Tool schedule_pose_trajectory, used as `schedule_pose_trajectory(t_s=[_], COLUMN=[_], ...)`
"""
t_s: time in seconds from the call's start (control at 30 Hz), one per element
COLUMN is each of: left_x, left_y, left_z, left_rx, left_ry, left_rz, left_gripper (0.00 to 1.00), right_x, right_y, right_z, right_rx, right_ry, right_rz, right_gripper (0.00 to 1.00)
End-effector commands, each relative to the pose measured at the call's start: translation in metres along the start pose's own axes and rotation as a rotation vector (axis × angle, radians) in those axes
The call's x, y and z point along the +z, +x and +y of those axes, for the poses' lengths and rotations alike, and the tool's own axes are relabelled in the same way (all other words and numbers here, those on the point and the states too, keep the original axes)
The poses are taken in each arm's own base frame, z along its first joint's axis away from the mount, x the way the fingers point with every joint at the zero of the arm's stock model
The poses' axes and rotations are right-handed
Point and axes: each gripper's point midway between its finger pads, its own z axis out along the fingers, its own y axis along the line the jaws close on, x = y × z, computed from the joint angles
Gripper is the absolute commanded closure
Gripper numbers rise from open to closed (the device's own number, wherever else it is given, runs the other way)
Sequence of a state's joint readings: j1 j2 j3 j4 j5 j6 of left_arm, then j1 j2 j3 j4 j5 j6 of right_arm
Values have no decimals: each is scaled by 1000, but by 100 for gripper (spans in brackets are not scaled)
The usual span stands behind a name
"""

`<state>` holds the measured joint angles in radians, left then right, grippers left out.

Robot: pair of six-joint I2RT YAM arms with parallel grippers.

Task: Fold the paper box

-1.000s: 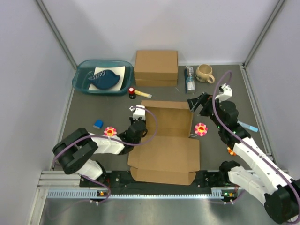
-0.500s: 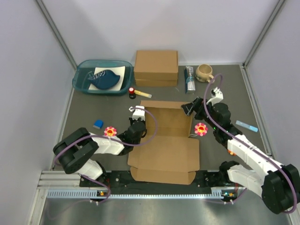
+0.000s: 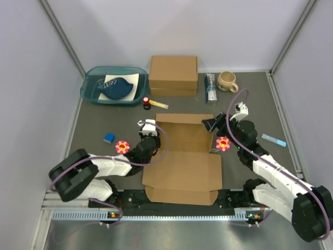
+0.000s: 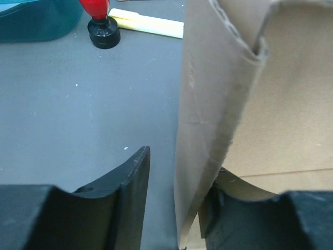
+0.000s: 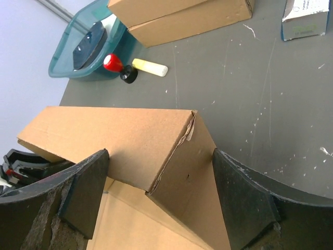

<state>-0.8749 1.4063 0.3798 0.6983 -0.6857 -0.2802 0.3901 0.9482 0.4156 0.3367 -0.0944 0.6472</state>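
Observation:
The paper box [image 3: 182, 166] lies open in the middle of the table, its front panels flat and its back and side walls raised. My left gripper [image 3: 149, 130] is at the box's back left corner. In the left wrist view it [image 4: 174, 208] is open and straddles the upright left wall [image 4: 208, 104], the right finger [image 4: 250, 219] against the cardboard and the left finger [image 4: 130, 192] apart from it. My right gripper [image 3: 212, 124] is wide open around the back right corner [image 5: 177, 146], touching nothing I can see.
A closed thicker cardboard box [image 3: 173, 75] stands at the back, with a teal bin [image 3: 113, 85] to its left. A mug [image 3: 227, 80] and a small carton [image 3: 210, 87] are at the back right. A red-capped bottle [image 3: 146, 102], a yellow stick [image 3: 158, 104], a blue block [image 3: 109, 138], two flower toys [image 3: 122, 146] and a blue pen [image 3: 273, 139] lie around.
My right gripper has moved left and down onto the box's back right corner. My left gripper has shifted slightly left, still at the left wall.

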Motion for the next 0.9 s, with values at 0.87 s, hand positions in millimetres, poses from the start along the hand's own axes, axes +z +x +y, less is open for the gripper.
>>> schedule_pose_trajectory(t_s=[0.87], left_x=[-101], left_y=[-132], left_z=[-20], left_rx=[-369], left_ry=[419], left_rz=[-282], left_gripper=[23], right_x=[-41], right_y=[47], right_z=[-39], right_rx=[-122], right_ry=[82], right_rz=[102], right_gripper=[22])
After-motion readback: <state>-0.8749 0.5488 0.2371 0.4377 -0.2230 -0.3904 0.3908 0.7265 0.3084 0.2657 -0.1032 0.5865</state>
